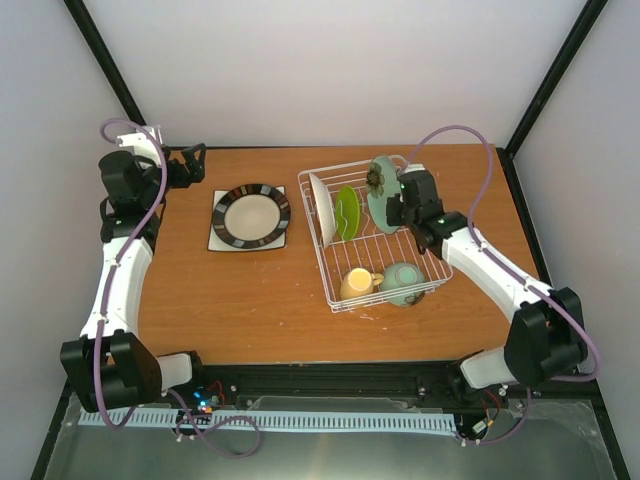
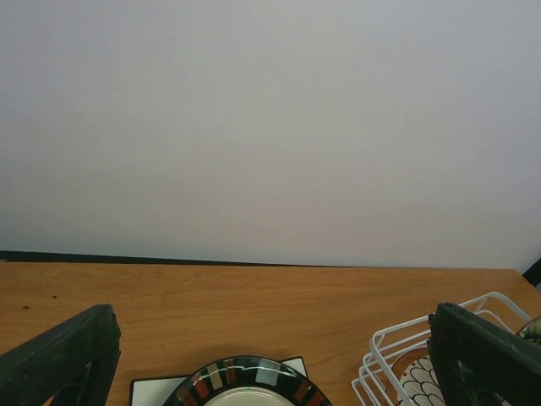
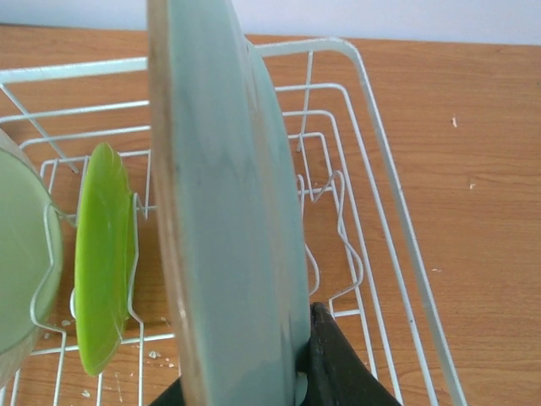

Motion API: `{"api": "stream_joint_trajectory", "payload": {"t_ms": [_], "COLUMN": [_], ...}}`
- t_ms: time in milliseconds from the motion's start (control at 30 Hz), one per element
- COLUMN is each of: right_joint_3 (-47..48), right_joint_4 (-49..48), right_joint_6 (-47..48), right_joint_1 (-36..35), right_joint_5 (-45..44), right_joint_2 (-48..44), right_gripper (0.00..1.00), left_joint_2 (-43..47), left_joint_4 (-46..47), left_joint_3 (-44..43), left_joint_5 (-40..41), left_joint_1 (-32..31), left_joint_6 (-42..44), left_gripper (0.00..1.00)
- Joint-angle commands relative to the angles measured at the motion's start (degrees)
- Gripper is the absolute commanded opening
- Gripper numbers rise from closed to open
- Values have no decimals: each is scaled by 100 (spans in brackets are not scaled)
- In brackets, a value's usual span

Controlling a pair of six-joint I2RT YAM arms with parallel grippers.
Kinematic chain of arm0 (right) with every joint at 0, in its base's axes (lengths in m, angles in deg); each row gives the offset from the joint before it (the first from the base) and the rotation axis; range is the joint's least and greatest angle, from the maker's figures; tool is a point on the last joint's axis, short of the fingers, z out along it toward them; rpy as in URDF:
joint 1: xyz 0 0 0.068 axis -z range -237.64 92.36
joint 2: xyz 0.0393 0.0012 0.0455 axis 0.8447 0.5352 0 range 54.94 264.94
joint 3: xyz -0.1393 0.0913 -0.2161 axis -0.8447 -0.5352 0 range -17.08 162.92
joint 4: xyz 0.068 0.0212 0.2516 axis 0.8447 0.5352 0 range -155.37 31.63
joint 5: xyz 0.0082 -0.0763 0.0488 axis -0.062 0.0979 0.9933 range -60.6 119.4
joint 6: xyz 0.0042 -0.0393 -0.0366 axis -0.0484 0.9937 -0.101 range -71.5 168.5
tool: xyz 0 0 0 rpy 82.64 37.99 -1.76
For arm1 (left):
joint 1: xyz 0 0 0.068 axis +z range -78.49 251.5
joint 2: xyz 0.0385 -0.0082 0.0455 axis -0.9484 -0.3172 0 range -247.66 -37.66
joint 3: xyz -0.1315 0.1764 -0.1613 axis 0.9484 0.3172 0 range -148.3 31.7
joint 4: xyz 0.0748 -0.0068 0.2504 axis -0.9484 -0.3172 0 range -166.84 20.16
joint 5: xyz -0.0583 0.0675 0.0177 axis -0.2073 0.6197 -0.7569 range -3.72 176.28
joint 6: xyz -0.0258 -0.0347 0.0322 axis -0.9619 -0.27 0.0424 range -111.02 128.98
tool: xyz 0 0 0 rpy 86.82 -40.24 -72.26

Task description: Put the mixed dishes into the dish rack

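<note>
The white wire dish rack (image 1: 316, 243) stands right of centre. In it, a white petal-patterned plate (image 1: 318, 205) and a lime green plate (image 1: 347, 212) stand on edge, and a yellow mug (image 1: 358, 283) and a mint-green bowl (image 1: 403, 283) lie at the near end. My right gripper (image 1: 400, 200) is shut on the pale teal plate (image 3: 228, 211), held upright over the rack's far prongs, right of the lime plate (image 3: 106, 262). The dark striped-rim plate (image 1: 251, 214) lies on the square white plate (image 1: 222, 240) on the table. My left gripper (image 1: 190, 165) is open and empty at the far left.
The left wrist view shows the striped plate (image 2: 245, 382) below its wide-open fingers (image 2: 59, 364), with the rack's corner (image 2: 406, 326) and the petal plate (image 2: 418, 381) at right. A black frame and white walls bound the wooden table (image 1: 240, 300).
</note>
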Motion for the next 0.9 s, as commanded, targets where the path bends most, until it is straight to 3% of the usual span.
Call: {"api": "stream_joint_trajectory", "payload": {"t_ms": [0,267,467,600,667,733,800,867], "right_joint_3": [347,462,593,594,583,585,560,535], "right_joint_4": [-768,-673,-490,-448,-448,-427,-426,-420], "right_joint_6": [42,-59,-149,-193,-192,-167,-159,-163], "right_joint_1": [-6,-9,-7,-10,-10,-10,-7,-10], "right_joint_5": [29,415,774,754,727,713,664,646], "right_joint_2": [192,781,1080,1059,1016,981,932,865], "right_gripper": [3,3,3,22,30,30,31,40], "left_joint_2": [-64,-111,-720,-1125,-1286,-1408,-1513,-1635], "left_joint_4": [146,-41,-1314,-1852,-2037,-2142,-2210,-2351], "left_joint_3": [-61,-97,-723,-1012,-1070,-1087,-1055,-1057], "left_joint_5": [-35,78,937,1084,916,742,538,336], "left_joint_1": [31,31,31,46,41,40,42,49], "left_joint_6": [123,272,227,293,350,357,390,468], "left_gripper": [100,100,100,99,87,59,53,56]}}
